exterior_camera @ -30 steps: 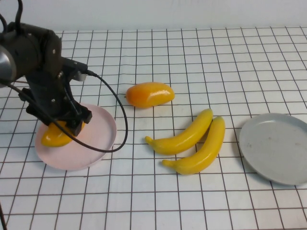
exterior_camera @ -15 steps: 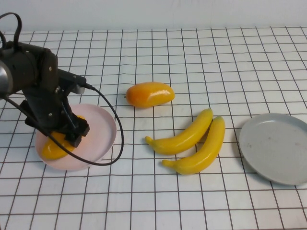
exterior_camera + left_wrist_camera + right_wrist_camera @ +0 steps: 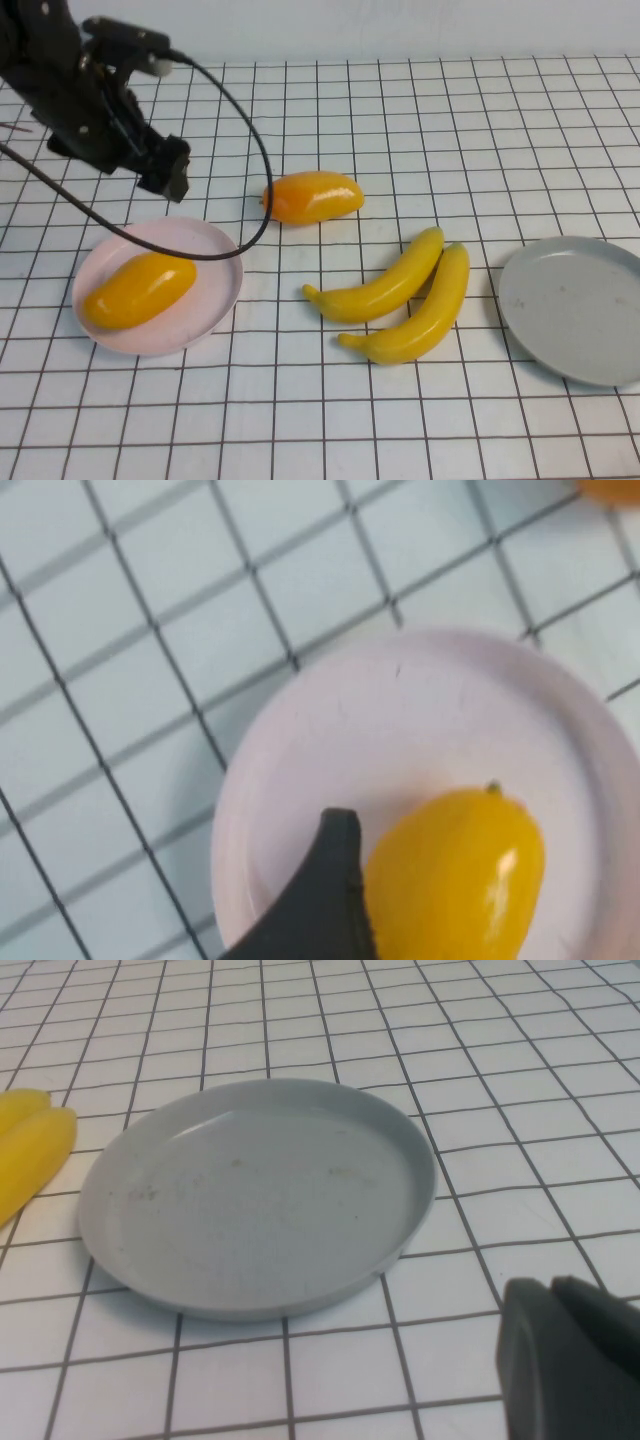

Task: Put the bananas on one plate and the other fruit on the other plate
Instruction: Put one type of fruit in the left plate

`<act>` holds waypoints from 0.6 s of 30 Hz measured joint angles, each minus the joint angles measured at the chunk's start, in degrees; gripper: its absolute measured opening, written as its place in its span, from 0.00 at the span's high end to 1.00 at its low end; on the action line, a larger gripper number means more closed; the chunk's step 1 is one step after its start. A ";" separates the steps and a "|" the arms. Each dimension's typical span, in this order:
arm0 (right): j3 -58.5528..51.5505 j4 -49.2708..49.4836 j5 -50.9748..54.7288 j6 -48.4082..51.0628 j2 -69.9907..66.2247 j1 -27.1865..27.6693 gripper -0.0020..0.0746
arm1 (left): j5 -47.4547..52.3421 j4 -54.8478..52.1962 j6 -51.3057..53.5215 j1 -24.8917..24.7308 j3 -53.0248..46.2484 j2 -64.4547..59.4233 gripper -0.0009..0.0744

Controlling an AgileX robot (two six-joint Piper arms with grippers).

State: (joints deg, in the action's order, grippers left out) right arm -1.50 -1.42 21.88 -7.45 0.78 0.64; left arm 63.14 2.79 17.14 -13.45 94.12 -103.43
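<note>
One orange-yellow mango-like fruit (image 3: 138, 290) lies on the pale pink plate (image 3: 215, 258), free of any grip. My left gripper (image 3: 168, 172) hangs open above and behind that plate. In the left wrist view one dark finger (image 3: 325, 900) shows beside the fruit (image 3: 455, 875) on the pink plate (image 3: 420, 710). The second such fruit (image 3: 312, 197) rests on the table beyond the plate. Two bananas (image 3: 385, 285) (image 3: 425, 310) lie side by side mid-table. The grey plate (image 3: 580, 305) stands bare at the right. My right gripper (image 3: 553, 1295) is shut near the grey plate (image 3: 260, 1190).
A black cable (image 3: 250, 150) loops from the left arm down over the pink plate's rim, close to the loose fruit. The white gridded table (image 3: 400, 420) carries everything. The banana ends (image 3: 30, 1150) show beside the grey plate in the right wrist view.
My left gripper has let go of the fruit on the pink plate, opened, and risen up and back. The fruit stays lying on the plate. The right arm is still.
</note>
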 joint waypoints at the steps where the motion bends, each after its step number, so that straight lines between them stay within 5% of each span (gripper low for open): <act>1: 0.00 0.00 0.00 0.00 0.00 0.00 0.99 | -0.39 0.00 1.71 -0.88 1.77 0.00 0.10; 11: 0.00 0.00 0.00 0.00 0.00 0.00 0.99 | -7.28 5.78 33.50 -9.62 9.04 -8.15 0.10; 18: 0.00 0.00 0.00 0.00 0.00 0.00 0.99 | -11.08 10.91 40.80 -10.43 11.13 -14.55 0.10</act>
State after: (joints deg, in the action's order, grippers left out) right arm -1.50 -1.42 21.88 -7.45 0.78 0.64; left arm 52.06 13.70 57.94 -23.88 105.26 -117.98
